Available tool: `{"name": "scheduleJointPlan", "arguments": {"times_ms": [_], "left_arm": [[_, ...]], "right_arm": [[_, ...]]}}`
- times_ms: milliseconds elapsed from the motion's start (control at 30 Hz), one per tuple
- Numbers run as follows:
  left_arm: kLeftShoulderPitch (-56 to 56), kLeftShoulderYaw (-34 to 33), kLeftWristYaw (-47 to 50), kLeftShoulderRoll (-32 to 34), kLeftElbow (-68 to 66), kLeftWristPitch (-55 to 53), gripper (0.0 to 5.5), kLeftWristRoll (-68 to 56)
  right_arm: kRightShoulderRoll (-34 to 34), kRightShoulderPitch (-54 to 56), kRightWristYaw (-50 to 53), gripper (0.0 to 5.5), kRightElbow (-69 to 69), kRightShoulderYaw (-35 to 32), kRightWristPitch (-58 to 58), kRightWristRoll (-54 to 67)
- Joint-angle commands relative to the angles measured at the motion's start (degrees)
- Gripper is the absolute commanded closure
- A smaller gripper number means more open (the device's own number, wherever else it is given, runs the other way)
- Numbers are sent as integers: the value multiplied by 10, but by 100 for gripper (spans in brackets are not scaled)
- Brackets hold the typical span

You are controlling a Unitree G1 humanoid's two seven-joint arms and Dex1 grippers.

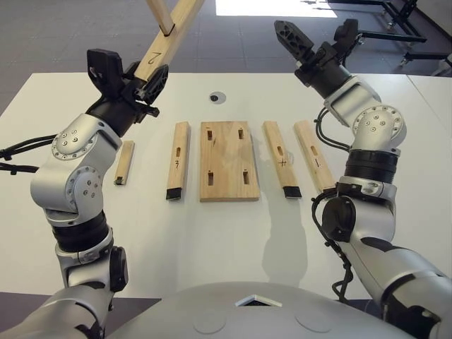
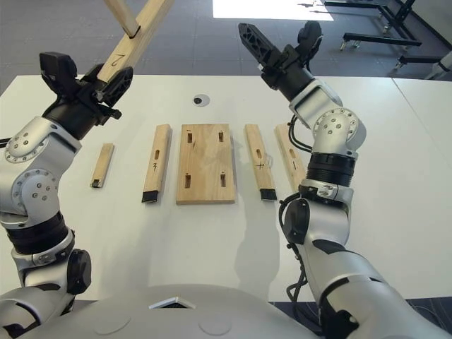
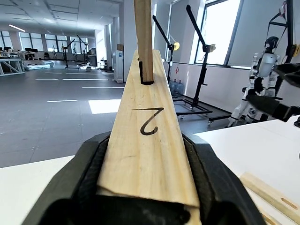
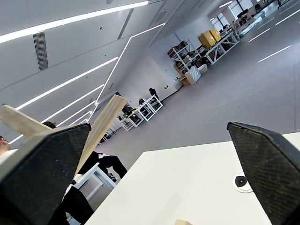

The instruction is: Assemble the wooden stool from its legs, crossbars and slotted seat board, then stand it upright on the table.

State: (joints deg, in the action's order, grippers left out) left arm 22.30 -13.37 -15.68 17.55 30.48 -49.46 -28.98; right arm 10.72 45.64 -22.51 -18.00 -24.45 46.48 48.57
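Stool leg no. 2 [image 1: 159, 49] pinched at its lower end by L gripper [image 1: 134, 76], fingers pressed on both flat sides, upper left of frame, held off the table [image 1: 176, 233] and slanting up toward top centre. Crossbar [image 1: 161, 14] stuck in the leg's slot well above the grip and running out of the top edge, so far end not visible; depth of seating in the slot can't be judged. R gripper [image 1: 318, 39] at upper right, fingers spread wide, holding nothing, well apart from the leg. Below, mid-frame, lying flat on the table: slotted seat board [image 1: 228, 161] at centre, one leg [image 1: 179, 159] to its left, two legs [image 1: 281, 157] [image 1: 313, 154] to its right, short crossbar [image 1: 125, 162] further left under the L forearm. Risks, as judged: long lever gripped only at one end, so prob. pivots in the pads if bumped or swung fast. Joint looks like a push fit w/o anything locking it; tipping the leg further could let the crossbar slide out and drop onto the board or off the back edge. Closing in w/ the R gripper off-line could knock the crossbar sideways instead of catching it. Lowering either arm carelessly could sweep the flat parts, esp. the short crossbar and the outer right leg, out of line.
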Motion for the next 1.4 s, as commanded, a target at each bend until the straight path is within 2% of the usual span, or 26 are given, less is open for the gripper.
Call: {"name": "scheduleJointPlan", "arguments": {"times_ms": [33, 200, 367, 533, 767, 1033, 1400], "left_arm": [[18, 5, -23, -13, 10, 3, 346, -52], [5, -23, -55, -53, -12, -24, 346, -204], [-2, -62, -34, -59, -66, -43, 346, -319], [-4, -64, -2, -59, -77, -51, 346, -401], [9, -48, 33, -49, -67, -41, 346, -500], [-19, 0, 40, -39, -56, -31, 346, -511], [-51, 43, 28, -21, -34, -10, 346, -486]], "right_arm": [[-31, 47, 13, 12, -37, -43, 48, 90], [-31, 54, -75, 12, -59, -80, 98, 201], [-18, 36, -139, 12, -18, -87, 120, 263], [-31, 23, -133, 12, -6, -45, 123, 249], [-28, -27, -131, 12, -11, -22, 112, 223], [-68, -26, -95, 12, 60, -12, 125, 282], [-78, -8, -42, 12, 85, -2, 100, 334]]}}
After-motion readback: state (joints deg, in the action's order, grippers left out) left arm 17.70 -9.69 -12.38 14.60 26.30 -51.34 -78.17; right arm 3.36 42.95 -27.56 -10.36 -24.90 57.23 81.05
